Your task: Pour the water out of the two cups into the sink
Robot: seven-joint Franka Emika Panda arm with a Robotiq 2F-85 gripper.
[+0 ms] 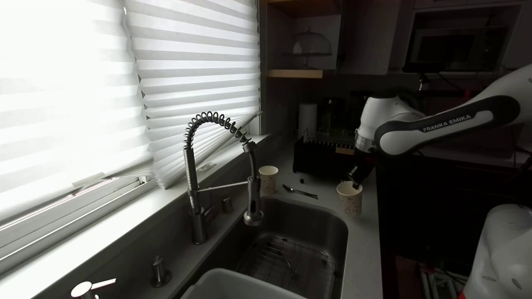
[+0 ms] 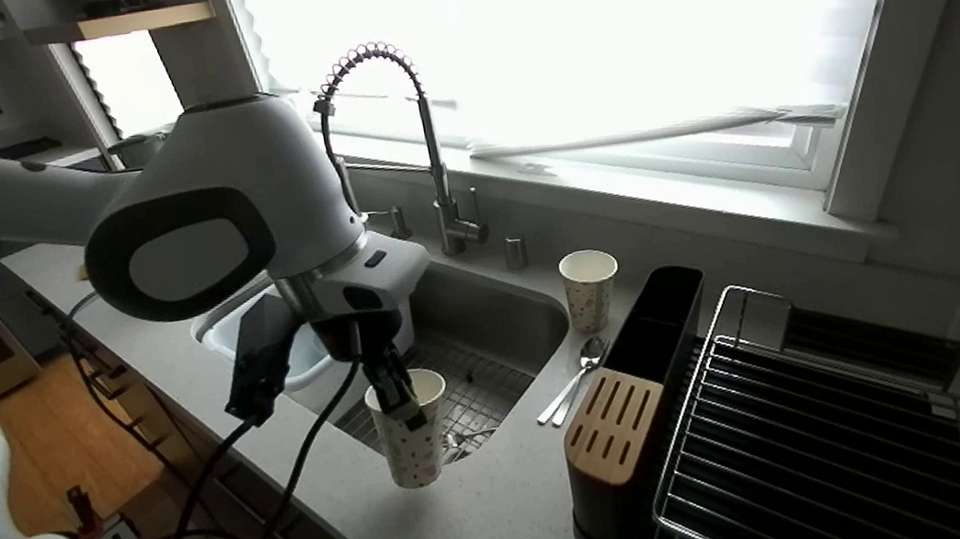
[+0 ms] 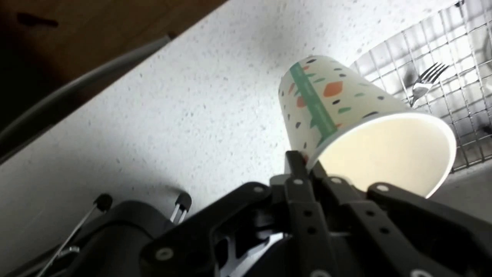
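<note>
One cup, pale with coloured flecks, is held near the counter's front edge beside the sink (image 1: 309, 214). It shows in both exterior views (image 1: 350, 202) (image 2: 406, 451) and the wrist view (image 3: 338, 98). My gripper (image 3: 307, 163) is shut on this cup's wall at the rim, one finger inside and one outside. The cup looks upright; I cannot tell whether its base touches the counter. No water surface can be made out inside it. The other cup (image 1: 268, 181) (image 2: 588, 297) stands upright at the sink's back corner, to one side of the faucet (image 1: 192, 178), out of the wrist view.
A pale tub (image 1: 239, 286) sits in the sink's near part. A fork (image 3: 424, 82) lies on the sink's wire grid. Spoons (image 2: 571, 384) lie on the counter between the cups. A black holder with slotted wood (image 2: 616, 423) and a dish rack (image 2: 789, 433) stand beyond.
</note>
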